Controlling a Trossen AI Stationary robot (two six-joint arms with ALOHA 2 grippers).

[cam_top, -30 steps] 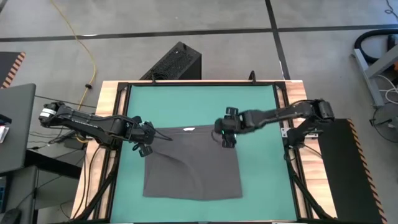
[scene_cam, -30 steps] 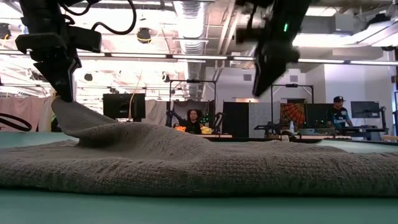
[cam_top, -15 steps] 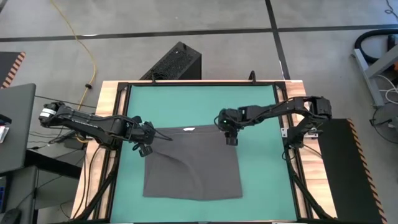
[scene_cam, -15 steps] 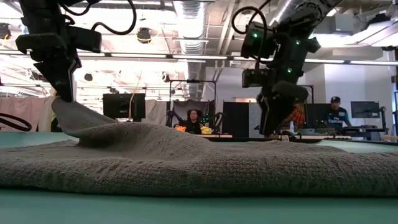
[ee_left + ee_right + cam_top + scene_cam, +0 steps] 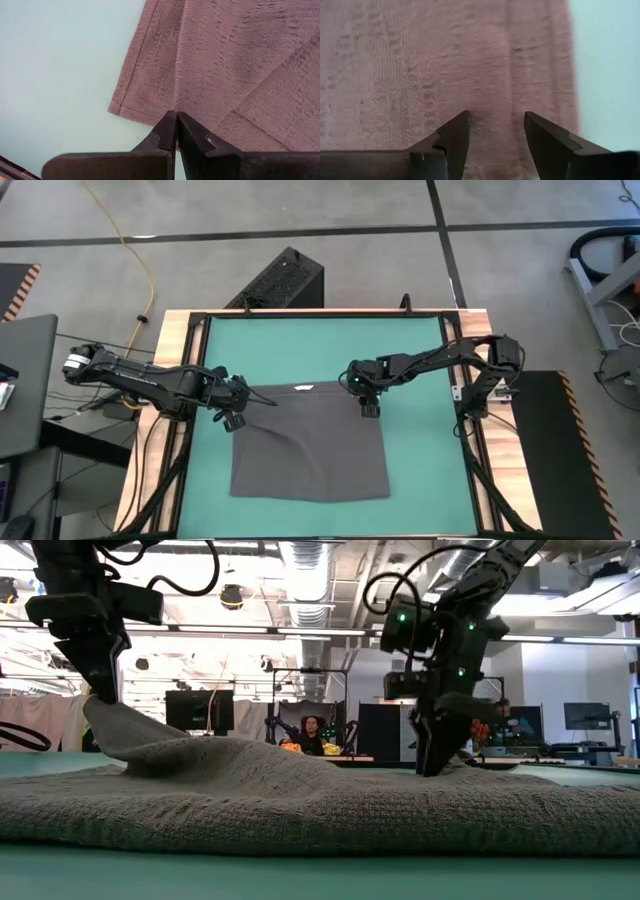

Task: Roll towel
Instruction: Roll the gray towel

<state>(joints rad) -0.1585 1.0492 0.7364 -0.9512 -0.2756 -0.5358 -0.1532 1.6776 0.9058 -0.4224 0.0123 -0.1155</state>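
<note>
The towel [image 5: 308, 442] under me is soft woven cloth, matt, with a rough ribbed weave and a stitched hem. The mat [image 5: 325, 350] looks smooth and matt green. My fingers [image 5: 455, 137] are dark, smooth plastic with a faint sheen. The table [image 5: 176, 330] frame is pale bare wood.

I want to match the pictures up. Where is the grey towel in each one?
High view: towel low on the green mat.
Low view: towel across the front.
Left wrist: towel fills most.
Right wrist: towel fills most.
Shared landmark: the green mat.
</note>
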